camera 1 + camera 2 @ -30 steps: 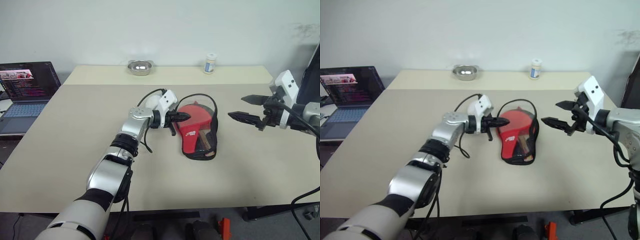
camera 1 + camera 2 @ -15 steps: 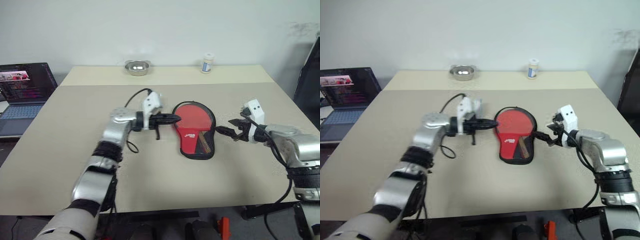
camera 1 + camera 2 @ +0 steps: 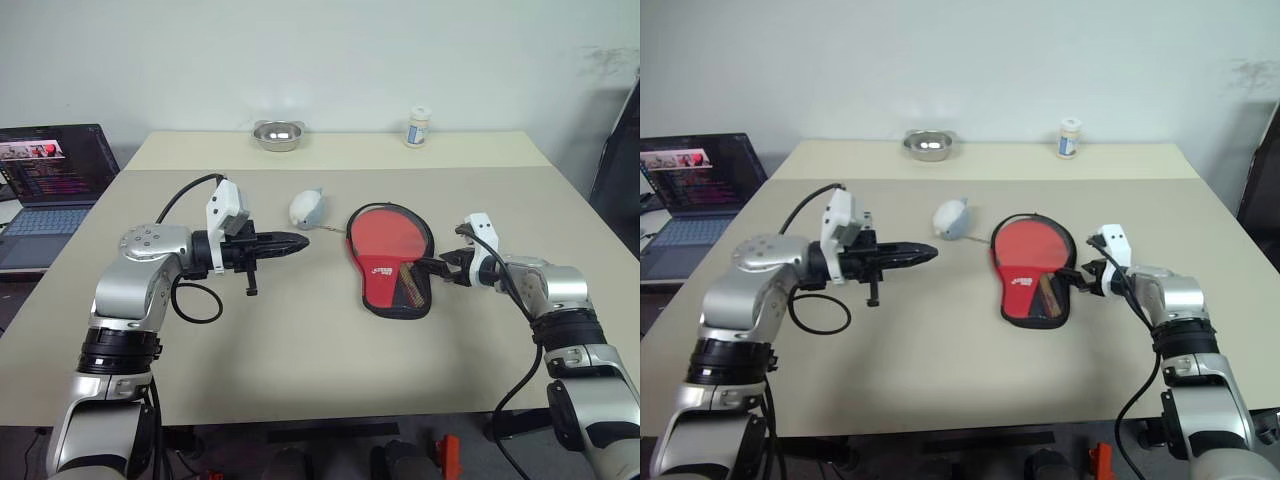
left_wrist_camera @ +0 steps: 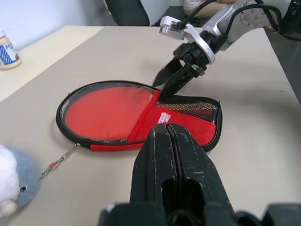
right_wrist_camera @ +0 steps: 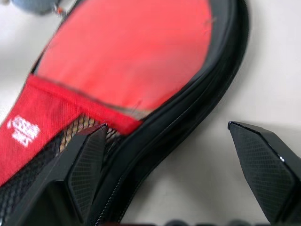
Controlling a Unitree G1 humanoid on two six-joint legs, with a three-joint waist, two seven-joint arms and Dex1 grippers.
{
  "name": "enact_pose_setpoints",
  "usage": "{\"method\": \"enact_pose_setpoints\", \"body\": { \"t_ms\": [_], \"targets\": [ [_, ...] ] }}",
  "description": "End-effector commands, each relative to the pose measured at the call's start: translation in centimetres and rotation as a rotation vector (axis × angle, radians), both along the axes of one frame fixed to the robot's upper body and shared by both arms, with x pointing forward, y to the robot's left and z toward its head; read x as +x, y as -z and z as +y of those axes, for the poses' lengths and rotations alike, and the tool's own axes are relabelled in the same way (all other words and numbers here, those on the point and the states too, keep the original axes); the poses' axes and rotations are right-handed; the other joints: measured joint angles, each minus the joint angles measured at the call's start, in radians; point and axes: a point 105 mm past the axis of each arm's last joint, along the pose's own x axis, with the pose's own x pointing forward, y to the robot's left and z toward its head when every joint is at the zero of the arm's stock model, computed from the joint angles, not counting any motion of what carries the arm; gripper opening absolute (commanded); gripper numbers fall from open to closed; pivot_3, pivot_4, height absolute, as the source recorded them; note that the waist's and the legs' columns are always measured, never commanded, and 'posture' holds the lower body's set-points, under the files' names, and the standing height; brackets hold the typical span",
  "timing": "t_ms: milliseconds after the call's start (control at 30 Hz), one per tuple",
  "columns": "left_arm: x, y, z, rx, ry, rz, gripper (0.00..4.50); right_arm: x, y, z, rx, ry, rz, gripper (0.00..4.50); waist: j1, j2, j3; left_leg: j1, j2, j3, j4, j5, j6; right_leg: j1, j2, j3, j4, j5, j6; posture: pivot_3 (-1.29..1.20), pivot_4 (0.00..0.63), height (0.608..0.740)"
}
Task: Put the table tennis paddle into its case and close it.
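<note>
- Left eye view, for you: the case (image 3: pixel 392 275) lies flat mid-worktop (image 3: pixel 300 350), table tennis paddle (image 3: pixel 388 236) inside, red face showing, flap unzipped.
- Right gripper (image 3: pixel 441 270): fingers spread at the case's right edge, one over the mesh pocket.
- Left gripper (image 3: pixel 298 241): fingers pressed together, empty, well apart from the case.
- Small grey plush (image 3: pixel 307 208) sits just beside the case.

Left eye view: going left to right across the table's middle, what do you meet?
Laptop → left claw, shut → plush toy → case with the paddle inside → right claw, open at the case's edge.
</note>
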Motion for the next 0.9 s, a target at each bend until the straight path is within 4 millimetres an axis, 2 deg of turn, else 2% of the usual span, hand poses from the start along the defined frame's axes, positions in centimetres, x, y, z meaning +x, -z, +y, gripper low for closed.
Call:
{"method": "enact_pose_setpoints", "body": {
  "t_ms": [33, 167, 267, 533, 667, 900],
  "targets": [
    [-0.4, -1.5, 0.3, -0.001, -0.009, -0.061, 0.04, 0.3, -0.1, 0.4, -0.024, -0.029, -0.008, 4.5, -0.001, 0.0, 0.0, 0.0, 0.0, 0.0, 0.0, 0.0, 0.0, 0.0, 0.0, 0.0, 0.0, 0.0, 0.0, 0.0, 0.15, 0.74],
    [-0.3, -1.2, 0.5, 0.017, -0.014, -0.059, 0.04, 0.1, 0.5, 0.6, -0.023, -0.056, 0.024, 4.5, -0.002, 0.0, 0.0, 0.002, 0.001, 0.0, 0.0, 0.0, 0.0, 0.0, 0.0, 0.0, 0.001, 0.0, 0.0, 0.0, 0.15, 0.74],
    [-0.3, -1.2, 0.5, 0.018, -0.015, -0.057, 0.0, -0.2, 0.7, 1.3, -0.003, -0.084, 0.041, 3.88, -0.002, 0.0, 0.0, 0.004, 0.001, 0.0, 0.0, 0.0, 0.0, 0.003, 0.001, 0.0, 0.001, 0.0, 0.0, 0.0, 0.15, 0.74],
    [-0.2, -1.0, 0.8, 0.037, -0.025, -0.054, 0.0, -0.2, 0.9, 2.5, 0.028, -0.107, 0.065, 1.09, -0.005, 0.0, 0.0, 0.005, 0.001, 0.001, -0.001, 0.0, 0.0, 0.004, 0.0, 0.001, 0.001, 0.0, 0.001, 0.0, 0.15, 0.74],
    [-0.3, -0.5, 1.4, 0.057, -0.034, -0.037, 0.0, 0.0, 0.3, 3.6, 0.061, -0.123, 0.056, 0.03, -0.009, 0.0, 0.0, 0.007, 0.002, 0.002, 0.0, 0.0, 0.0, 0.005, 0.0, 0.002, 0.002, -0.001, 0.001, 0.0, 0.15, 0.74],
    [-1.2, 0.8, 2.8, 0.112, -0.014, 0.013, 0.0, -0.8, -2.1, 7.2, 0.178, -0.229, 0.04, 0.01, -0.025, 0.0, 0.0, 0.008, 0.005, 0.003, -0.001, 0.0, 0.0, 0.004, 0.001, 0.003, 0.002, -0.001, 0.001, 0.0, 0.15, 0.74]
  ]
}}
